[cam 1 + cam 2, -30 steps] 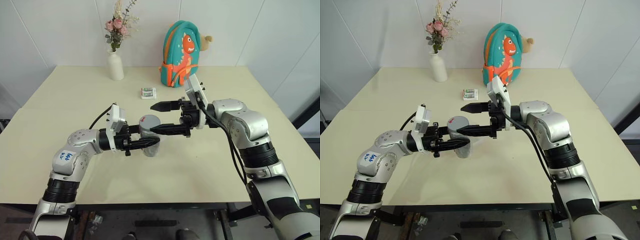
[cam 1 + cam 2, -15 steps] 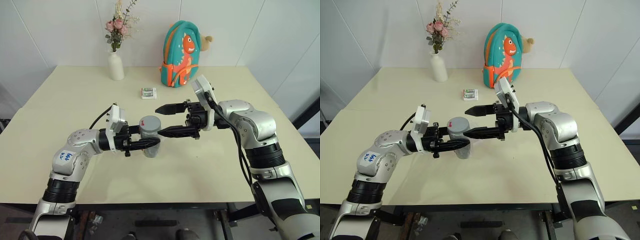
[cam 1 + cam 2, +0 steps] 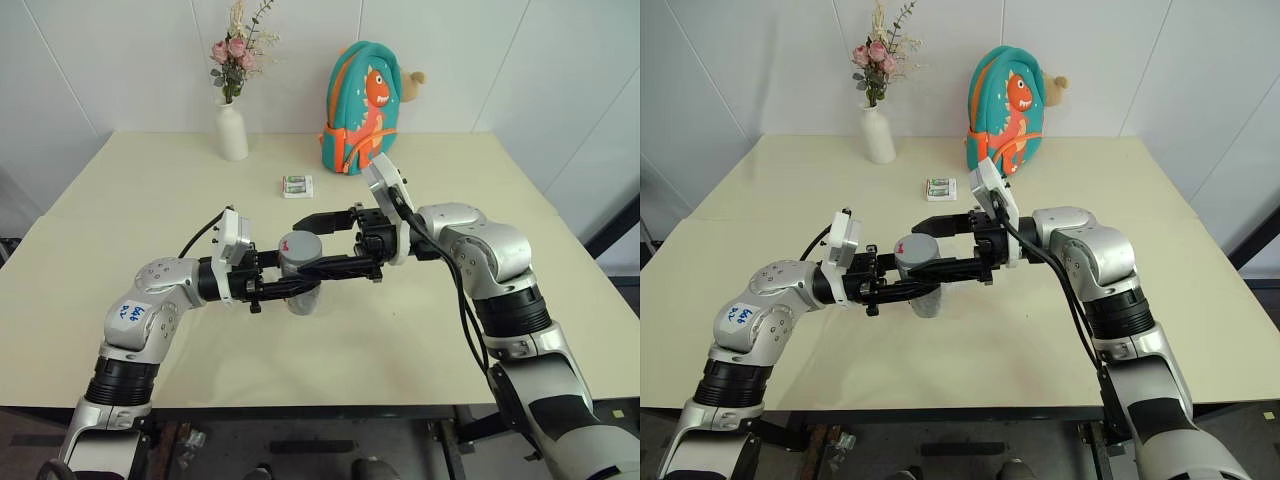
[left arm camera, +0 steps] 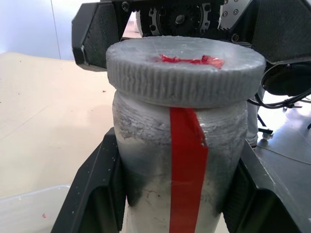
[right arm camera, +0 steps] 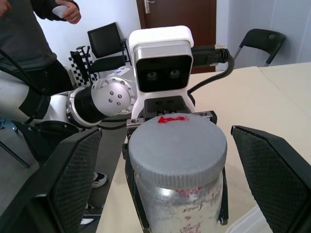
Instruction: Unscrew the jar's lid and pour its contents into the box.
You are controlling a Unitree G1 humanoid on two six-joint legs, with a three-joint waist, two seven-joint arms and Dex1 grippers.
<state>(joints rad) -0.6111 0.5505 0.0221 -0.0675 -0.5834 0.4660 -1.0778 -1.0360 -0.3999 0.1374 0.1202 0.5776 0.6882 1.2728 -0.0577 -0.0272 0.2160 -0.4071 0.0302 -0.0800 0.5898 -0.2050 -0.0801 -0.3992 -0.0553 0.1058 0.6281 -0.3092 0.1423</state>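
Observation:
My left gripper (image 3: 304, 282) is shut on the body of the jar (image 3: 302, 297), holding it upright just above the table. The jar is silvery with a red tape stripe (image 4: 187, 165). Its grey ribbed lid (image 3: 300, 245) with a red mark sits on top. My right gripper (image 3: 300, 246) reaches in level from the right, open, one finger on each side of the lid. A gap shows beside each finger (image 5: 63, 179) in the right wrist view. A corner of the clear box (image 4: 29, 213) lies on the table under the jar. The contents are hidden inside the jar.
A white vase with flowers (image 3: 231, 130), a teal dinosaur backpack (image 3: 362, 105) and a small white-and-green packet (image 3: 297, 186) stand at the back of the cream table (image 3: 420, 330). A person (image 5: 29, 43) and chairs are beyond the table in the right wrist view.
My right gripper drew off to the right of the lid, then came back over it with its fingers still about as wide open as before. The left gripper and the jar have stayed put.

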